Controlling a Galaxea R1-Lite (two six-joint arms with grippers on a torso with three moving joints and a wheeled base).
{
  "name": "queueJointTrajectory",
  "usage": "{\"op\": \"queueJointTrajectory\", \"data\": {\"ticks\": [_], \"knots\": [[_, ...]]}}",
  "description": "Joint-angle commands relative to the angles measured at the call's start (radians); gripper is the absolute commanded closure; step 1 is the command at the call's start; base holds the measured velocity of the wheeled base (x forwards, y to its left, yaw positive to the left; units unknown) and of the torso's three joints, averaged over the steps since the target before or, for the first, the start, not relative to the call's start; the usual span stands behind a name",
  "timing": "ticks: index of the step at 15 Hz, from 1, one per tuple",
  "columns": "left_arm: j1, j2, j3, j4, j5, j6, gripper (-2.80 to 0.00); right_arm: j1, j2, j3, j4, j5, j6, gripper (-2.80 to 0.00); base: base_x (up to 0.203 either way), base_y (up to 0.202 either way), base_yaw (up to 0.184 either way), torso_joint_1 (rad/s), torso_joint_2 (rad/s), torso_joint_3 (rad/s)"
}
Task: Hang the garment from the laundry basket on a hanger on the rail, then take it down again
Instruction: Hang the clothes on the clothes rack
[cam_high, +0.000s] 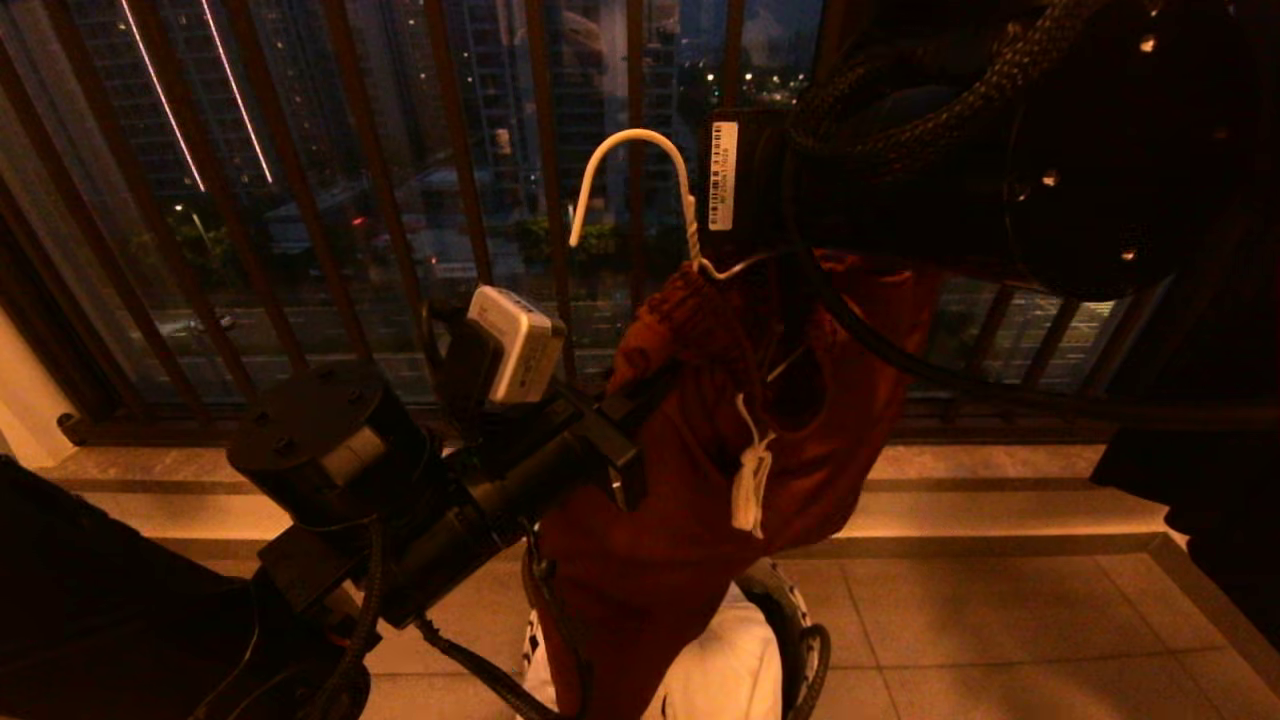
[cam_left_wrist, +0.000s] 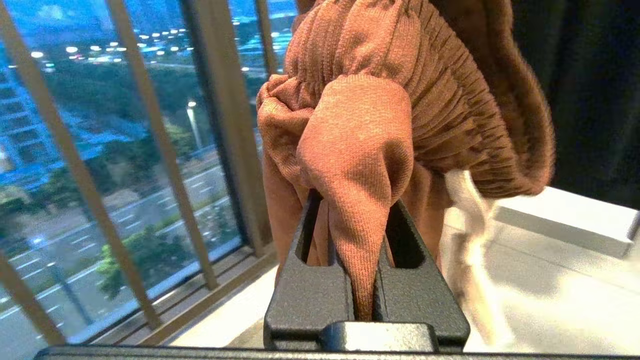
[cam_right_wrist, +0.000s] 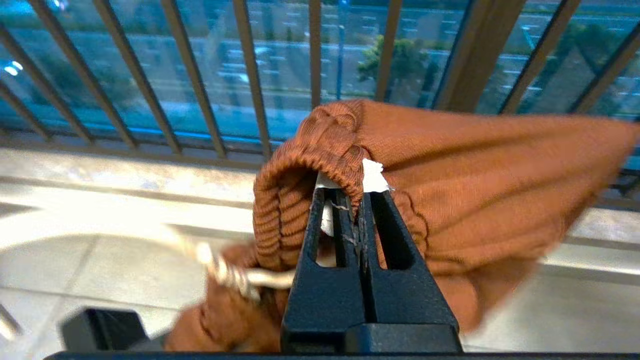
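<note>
Left gripper (cam_left_wrist: 365, 280) clamped on garment (cam_left_wrist: 400, 100) | right gripper (cam_right_wrist: 357, 220) pinching its waistband | hanger (cam_high: 640, 170) inside garment

A tiled floor (cam_high: 1000, 620) was seen below the left gripper (cam_high: 640, 400), with the laundry basket (cam_high: 790, 600) set directly on it.

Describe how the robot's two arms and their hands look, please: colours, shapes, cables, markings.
Both arms are black. The left arm has a round drum-like joint, thin black cables and a small white camera box. The right arm carries a thick braided cable and a white barcode label. The left hand and right hand have matte black, slotted, tapering fingers.
</note>
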Motion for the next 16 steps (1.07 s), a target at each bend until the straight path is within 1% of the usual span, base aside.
{"op": "queueJointTrajectory", "data": {"ticks": [1, 3, 7, 11, 13, 16], "knots": [[0.000, -0.008, 0.007, -0.007, -0.005, 0.001, 0.00, -0.001, -0.009, 0.000, -0.011, -0.001, 0.001, 0.00, 0.000, 0.000, 0.000, 0.000, 0.00, 0.000], [0.000, -0.008, 0.007, -0.007, -0.006, 0.001, 0.00, -0.004, -0.009, 0.000, -0.032, -0.003, 0.001, 0.00, 0.000, 0.000, 0.000, 0.000, 0.00, 0.000], [0.000, -0.017, 0.004, -0.007, -0.005, -0.001, 0.00, -0.016, -0.012, 0.001, -0.026, -0.001, 0.001, 0.00, 0.000, 0.000, 0.000, 0.000, 0.00, 0.000], [0.001, -0.009, 0.001, -0.009, -0.005, -0.001, 0.00, -0.010, -0.009, 0.006, -0.026, -0.003, 0.003, 0.00, 0.000, 0.000, 0.000, 0.000, 0.00, 0.000], [0.000, -0.003, 0.001, -0.049, -0.005, -0.002, 0.00, -0.009, -0.009, 0.006, -0.026, -0.003, 0.004, 0.00, 0.000, 0.000, 0.000, 0.000, 0.00, 0.000], [0.000, 0.007, 0.000, -0.052, -0.005, -0.010, 0.00, -0.001, -0.008, 0.009, -0.025, -0.003, 0.006, 0.00, 0.000, 0.000, 0.000, 0.000, 0.00, 0.000]]}}
